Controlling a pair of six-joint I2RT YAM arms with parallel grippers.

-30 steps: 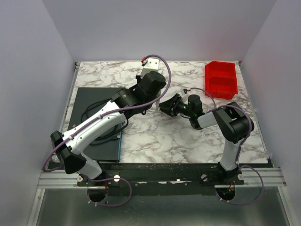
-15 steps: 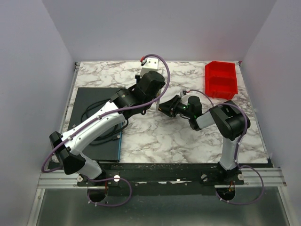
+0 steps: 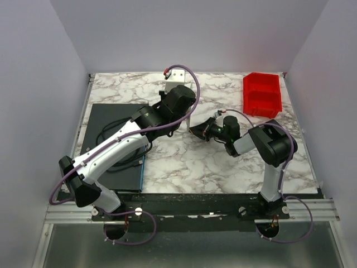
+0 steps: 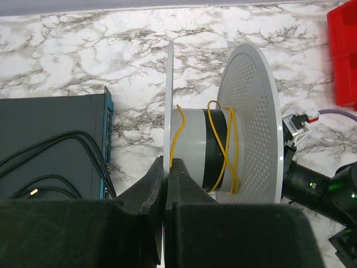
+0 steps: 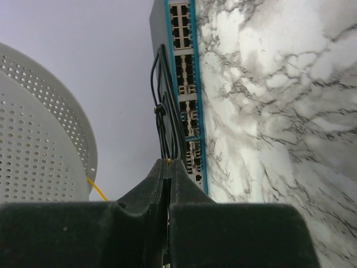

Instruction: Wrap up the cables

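Note:
A white spool (image 4: 195, 151) is held above the marble table, with the thin yellow cable (image 4: 230, 145) looped loosely round its grey hub. My left gripper (image 4: 167, 164) is shut on the spool's thin perforated flange (image 4: 169, 100). The other flange (image 4: 251, 111) is perforated too. My right gripper (image 5: 168, 162) is shut, and a yellow bit of cable shows between its tips. A strand of the cable (image 5: 96, 188) runs from beside a perforated flange (image 5: 39, 151). From above, the right gripper (image 3: 196, 130) sits just right of the left gripper (image 3: 179, 118); the cable is too fine to see there.
A dark network switch (image 3: 111, 145) with black cords (image 4: 50, 156) lies at the left; its port side (image 5: 184, 84) faces my right gripper. A red bin (image 3: 262, 95) stands at the back right. The white block (image 3: 177, 77) at the back centre is my left gripper's camera mount.
My right gripper has gone from open to shut and hardly moved. The left arm has stayed put, holding the flange.

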